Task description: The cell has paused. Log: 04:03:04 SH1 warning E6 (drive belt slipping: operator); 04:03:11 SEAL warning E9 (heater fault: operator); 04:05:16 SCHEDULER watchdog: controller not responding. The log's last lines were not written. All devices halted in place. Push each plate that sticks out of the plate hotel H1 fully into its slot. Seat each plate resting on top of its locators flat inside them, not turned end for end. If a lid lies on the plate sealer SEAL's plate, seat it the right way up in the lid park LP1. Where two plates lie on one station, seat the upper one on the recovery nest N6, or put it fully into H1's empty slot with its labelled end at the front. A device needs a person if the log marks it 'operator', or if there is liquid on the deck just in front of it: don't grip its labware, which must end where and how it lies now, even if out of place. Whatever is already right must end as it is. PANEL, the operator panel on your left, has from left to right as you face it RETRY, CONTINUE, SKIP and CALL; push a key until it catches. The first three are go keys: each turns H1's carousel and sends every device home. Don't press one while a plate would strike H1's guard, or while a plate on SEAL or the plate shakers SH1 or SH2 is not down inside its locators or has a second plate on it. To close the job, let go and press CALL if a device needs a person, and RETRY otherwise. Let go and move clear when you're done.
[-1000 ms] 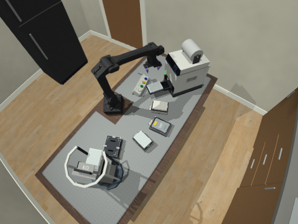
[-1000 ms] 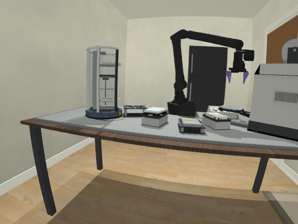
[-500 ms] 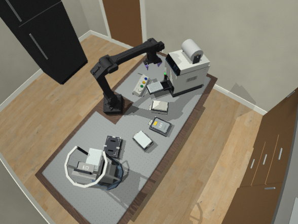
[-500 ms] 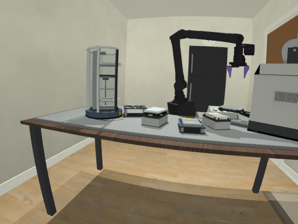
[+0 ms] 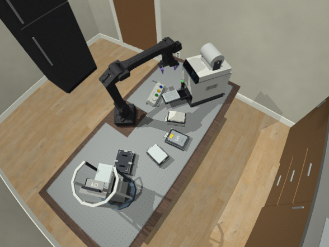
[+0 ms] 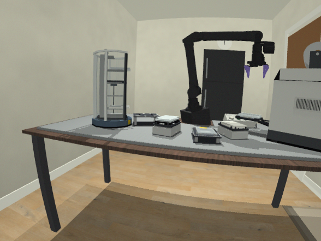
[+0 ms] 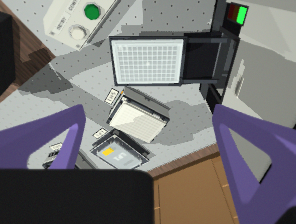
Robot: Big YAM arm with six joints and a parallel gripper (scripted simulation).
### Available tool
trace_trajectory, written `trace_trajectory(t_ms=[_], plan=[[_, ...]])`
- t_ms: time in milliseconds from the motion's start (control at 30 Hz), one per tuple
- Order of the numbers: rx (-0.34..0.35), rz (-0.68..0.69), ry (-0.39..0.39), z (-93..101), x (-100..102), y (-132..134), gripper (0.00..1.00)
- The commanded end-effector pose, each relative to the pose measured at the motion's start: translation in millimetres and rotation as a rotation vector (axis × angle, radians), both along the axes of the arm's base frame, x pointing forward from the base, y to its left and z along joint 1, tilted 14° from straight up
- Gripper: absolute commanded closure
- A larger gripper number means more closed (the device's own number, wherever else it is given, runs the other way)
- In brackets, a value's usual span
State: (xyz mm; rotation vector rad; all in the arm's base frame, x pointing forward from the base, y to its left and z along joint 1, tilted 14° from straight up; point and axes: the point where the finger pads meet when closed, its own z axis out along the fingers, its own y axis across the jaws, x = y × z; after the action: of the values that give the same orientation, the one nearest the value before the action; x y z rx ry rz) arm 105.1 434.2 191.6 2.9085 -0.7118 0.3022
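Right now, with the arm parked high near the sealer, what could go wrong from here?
1. The open pincer hangs above the sealer's plate. That labware is marked for an operator, so a descent and grip there would likely break the rule.
2. The plate on the nearest shaker looks tilted against its base, and gripping it may be forbidden too.
3. The panel sits close under the arm; pressing a go key instead of CALL seems an easy slip.

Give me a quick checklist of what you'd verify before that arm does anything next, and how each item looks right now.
1. Gripper open, nothing held: ok.
2. Gripper high above the deck, touching nothing: ok.
3. Plate on the sealer's tray uncovered, no lid: ok.
4. Plate on the nearest shaker sitting flat: not ok, looks skewed.
5. Hotel plate fully in: not ok, looks protruding.
6. Liquid on deck: cannot tell.
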Motion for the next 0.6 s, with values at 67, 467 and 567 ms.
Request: trace_trajectory(t_ms=[67,467,567], plan=[[0.055,-0.001,-0.008,35.6,-6.4,17.2,0.0],[0.043,-0.001,-0.006,56.5,-10.7,21.4,0.0],[0.038,-0.001,-0.005,62.0,-12.1,23.0,0.0]])
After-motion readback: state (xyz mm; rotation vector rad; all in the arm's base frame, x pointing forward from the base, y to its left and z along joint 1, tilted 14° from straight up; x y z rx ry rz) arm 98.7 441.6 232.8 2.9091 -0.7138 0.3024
